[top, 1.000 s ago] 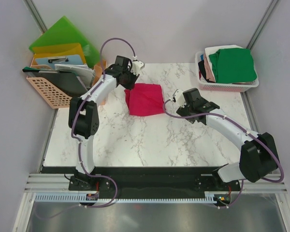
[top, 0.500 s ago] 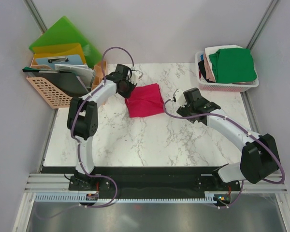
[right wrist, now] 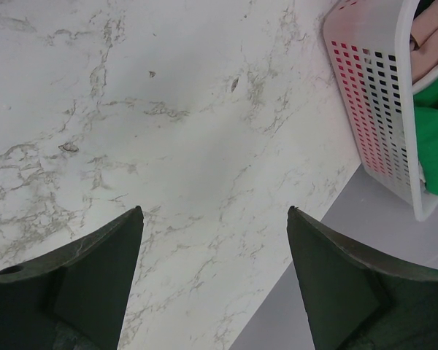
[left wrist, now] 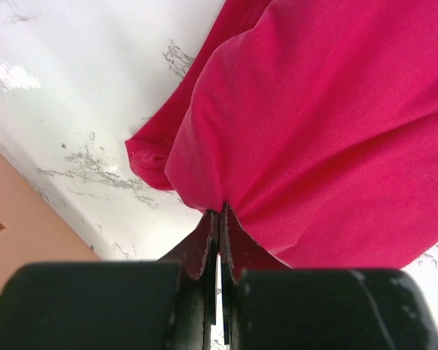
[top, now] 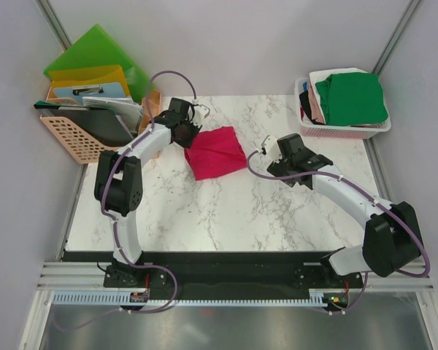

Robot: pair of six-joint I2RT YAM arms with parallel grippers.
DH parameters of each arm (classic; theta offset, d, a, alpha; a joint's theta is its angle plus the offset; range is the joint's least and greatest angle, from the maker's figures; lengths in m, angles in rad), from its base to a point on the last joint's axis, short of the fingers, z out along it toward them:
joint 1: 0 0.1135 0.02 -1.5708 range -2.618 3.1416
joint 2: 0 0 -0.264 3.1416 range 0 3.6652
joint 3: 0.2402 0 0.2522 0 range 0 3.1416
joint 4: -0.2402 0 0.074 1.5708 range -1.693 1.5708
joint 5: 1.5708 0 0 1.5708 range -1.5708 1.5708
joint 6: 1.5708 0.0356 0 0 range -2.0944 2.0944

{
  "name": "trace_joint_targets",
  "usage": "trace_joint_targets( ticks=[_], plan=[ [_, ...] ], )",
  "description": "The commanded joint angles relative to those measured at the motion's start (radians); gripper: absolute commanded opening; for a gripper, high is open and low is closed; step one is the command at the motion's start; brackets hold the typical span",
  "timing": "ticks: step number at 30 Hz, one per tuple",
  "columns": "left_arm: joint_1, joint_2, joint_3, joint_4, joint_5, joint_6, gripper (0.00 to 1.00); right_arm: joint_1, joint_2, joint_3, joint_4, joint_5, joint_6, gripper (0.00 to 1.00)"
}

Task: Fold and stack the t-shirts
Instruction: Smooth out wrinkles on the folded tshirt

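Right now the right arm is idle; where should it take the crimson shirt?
Its right edge, from the right. The folded crimson t-shirt is pinched at its left corner by the left gripper, and the open right gripper hovers beside that free edge.

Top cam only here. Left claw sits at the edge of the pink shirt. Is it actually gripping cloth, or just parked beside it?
Observer: Gripping. The left wrist view shows the left claw shut, with the edge of the crimson-pink t-shirt pinched between its fingers.
Operator: Layers lined up at that corner?
Observer: No. A lower fold of the shirt pokes out from under the top layer beside the claw and lies on the marble table.
Operator: Right claw carrying anything?
Observer: Nothing. In the right wrist view the right claw is open, with only bare marble between its fingers.
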Motion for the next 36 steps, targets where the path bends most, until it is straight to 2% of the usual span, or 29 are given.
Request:
trace_joint_targets(
  ticks=[1,12,22,23,24,27,33,36],
  plan=[
    [0.005,-0.084,-0.007,0.044,-0.024,-0.034,0.02,-0.004,-0.012,0.000,0.019,-0.014,0.002,0.87],
    [0.019,-0.010,-0.016,0.040,-0.137,-0.038,0.02,-0.004,-0.009,-0.008,0.019,-0.019,0.006,0.87],
    [0.028,0.091,0.082,-0.094,-0.162,-0.060,0.02,-0.004,-0.007,0.003,0.017,-0.017,0.008,0.88],
    [0.031,0.094,0.087,-0.109,-0.145,-0.060,0.40,-0.004,-0.007,0.000,0.017,-0.021,0.009,0.90],
    [0.041,0.097,0.087,-0.109,-0.142,-0.061,0.62,-0.006,-0.007,-0.002,0.017,-0.021,0.011,0.90],
    [0.062,0.096,0.085,-0.108,-0.139,-0.077,0.96,-0.004,-0.018,-0.020,0.017,-0.028,0.012,0.91],
    [0.094,0.068,0.065,-0.106,-0.165,-0.069,0.99,-0.004,-0.044,-0.040,0.019,-0.027,0.017,0.91],
    [0.099,-0.010,0.015,-0.083,-0.150,-0.064,1.00,-0.004,-0.075,-0.043,0.032,-0.022,0.025,0.91]
  ],
)
